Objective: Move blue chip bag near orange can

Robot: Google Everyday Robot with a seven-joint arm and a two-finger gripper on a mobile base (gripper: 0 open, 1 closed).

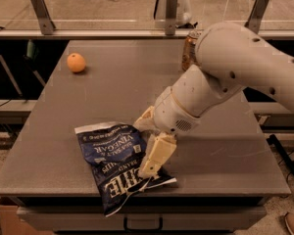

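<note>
- The gripper point(149, 168) is low in the centre of the frame, lying over the right side of the blue chip bag point(105, 153). It cannot be told whether it is closed on the bag or only rests on it.
- The bag lies at the lower centre-left, on the front part of the table point(225, 146). Its lower corner seems to hang over the front edge.
- The orange can point(189, 50) stands upright at the upper centre-right, well apart from the bag and partly hidden behind the arm point(245, 67).
- To do the step well, the hold on the crinkly foil should probably be firm, and the bag carried toward the upper right and put down beside the can without knocking it.
- The orange fruit point(76, 62) at the upper left is not the goal.
- The bag looks sealed, so its contents are not visible. The top of the can is barely seen.
</note>
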